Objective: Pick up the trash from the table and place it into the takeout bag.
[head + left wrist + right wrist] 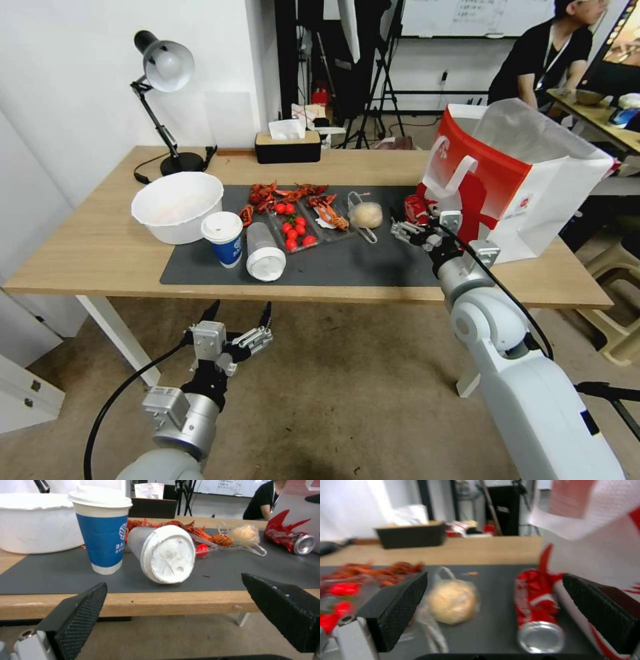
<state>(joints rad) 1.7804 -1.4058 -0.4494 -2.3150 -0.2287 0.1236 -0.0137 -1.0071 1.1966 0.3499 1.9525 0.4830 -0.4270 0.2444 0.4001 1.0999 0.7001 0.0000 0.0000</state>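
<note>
While both grippers gape empty, left (241, 313) and right (493, 597), two cups (223, 238), one can (538, 610), one bun (453, 601) lie out.

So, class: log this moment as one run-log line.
right gripper: open, over mat by can | left gripper: open, below table edge | bag: upright

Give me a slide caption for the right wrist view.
Open right gripper over the mat, bun and can between its fingers, bag beside.

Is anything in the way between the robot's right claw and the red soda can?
Nothing visible blocks it. The right gripper hangs with open jaws just in front of the red soda can, which lies on its side on the dark mat. The bagged bun sits beside the can, and the takeout bag is close behind.
</note>
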